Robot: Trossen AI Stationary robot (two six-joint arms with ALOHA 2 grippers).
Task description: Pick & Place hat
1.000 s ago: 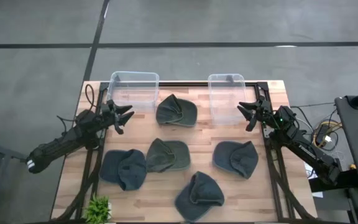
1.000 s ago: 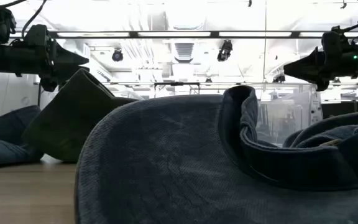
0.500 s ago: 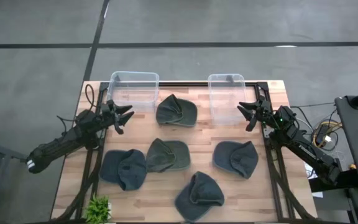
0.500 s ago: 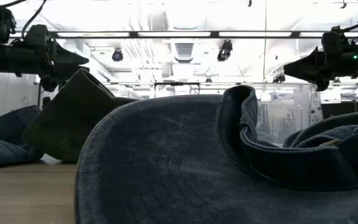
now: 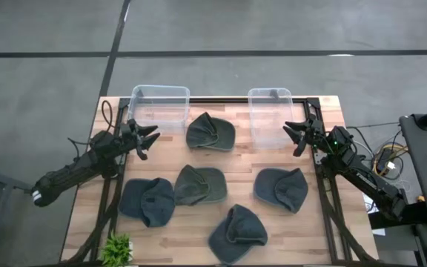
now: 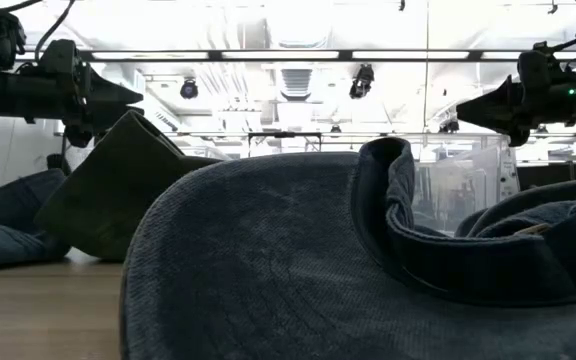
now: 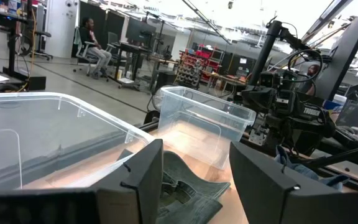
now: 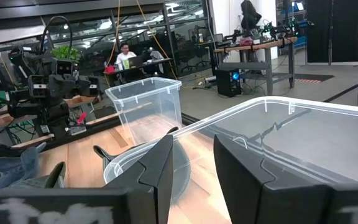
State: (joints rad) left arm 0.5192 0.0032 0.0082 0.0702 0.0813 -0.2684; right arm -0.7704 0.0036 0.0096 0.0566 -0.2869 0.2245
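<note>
Five soft fabric hats are lying on the wooden slatted worktop [image 5: 325, 222]: an olive-green hat [image 5: 210, 133] near the far edge between two clear plastic bins, left bin [image 5: 159, 108] and right bin [image 5: 270, 116]; a second olive-green hat [image 5: 199, 185] at centre; a dark blue-grey hat [image 5: 147, 200] touching it on the left; another blue-grey hat [image 5: 281, 188] on the right; one more [image 5: 238, 232] near the front edge. Left tool [image 5: 148, 139] is hovering beside the left bin, fingers spread, gripping nothing. Right tool [image 5: 293, 137] is hovering beside the right bin, fingers parted, empty. A small green plant [image 5: 116, 250] is sitting at the front left corner.
</note>
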